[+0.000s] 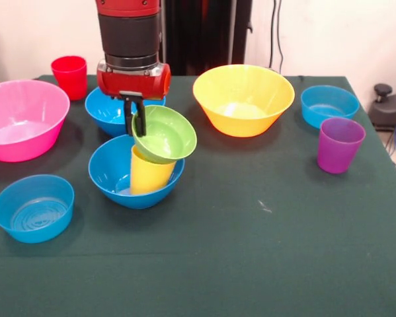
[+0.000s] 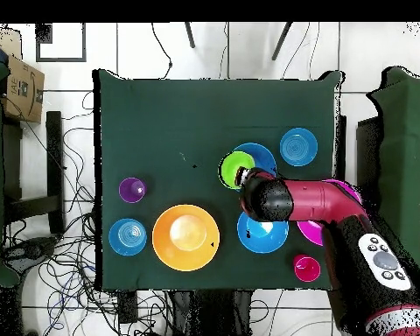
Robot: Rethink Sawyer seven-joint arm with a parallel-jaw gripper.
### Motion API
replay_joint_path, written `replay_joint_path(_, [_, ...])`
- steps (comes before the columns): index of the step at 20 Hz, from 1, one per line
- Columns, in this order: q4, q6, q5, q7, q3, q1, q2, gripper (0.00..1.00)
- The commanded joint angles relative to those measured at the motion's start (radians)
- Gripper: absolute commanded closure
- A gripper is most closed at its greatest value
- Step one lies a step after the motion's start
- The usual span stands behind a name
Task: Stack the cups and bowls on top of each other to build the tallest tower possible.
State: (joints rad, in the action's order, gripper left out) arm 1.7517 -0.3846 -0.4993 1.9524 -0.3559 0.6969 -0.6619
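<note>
My gripper [image 1: 135, 123] is shut on the left rim of the lime green bowl [image 1: 164, 135]. It holds the bowl tilted, resting on or just above the yellow cup [image 1: 148, 174]. The cup stands mouth-up and leaning inside a deep blue bowl [image 1: 110, 175]. In the overhead view the green bowl [image 2: 235, 168] overlaps that blue bowl [image 2: 264, 156], and the arm hides the fingers. A second deep blue bowl [image 1: 104, 112] sits just behind the gripper. The red cup [image 1: 70, 76] stands at the far left and the purple cup [image 1: 340, 144] at the right, both upright.
The large pink bowl [image 1: 19, 119] is at the left edge and the large yellow-orange bowl [image 1: 242, 99] at the far centre. Small light-blue bowls sit at the near left [image 1: 34, 208] and far right [image 1: 328, 104]. The dark green tablecloth [image 1: 250, 231] covers the table.
</note>
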Motion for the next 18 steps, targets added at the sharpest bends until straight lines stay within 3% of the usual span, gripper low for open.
replay_joint_path(1, [-0.075, 0.05, -0.027, 0.038, 0.019, 0.007, 0.051, 1.0])
replay_joint_path(18, [-0.151, 0.095, -0.061, 0.016, 0.036, 0.009, 0.145, 1.0])
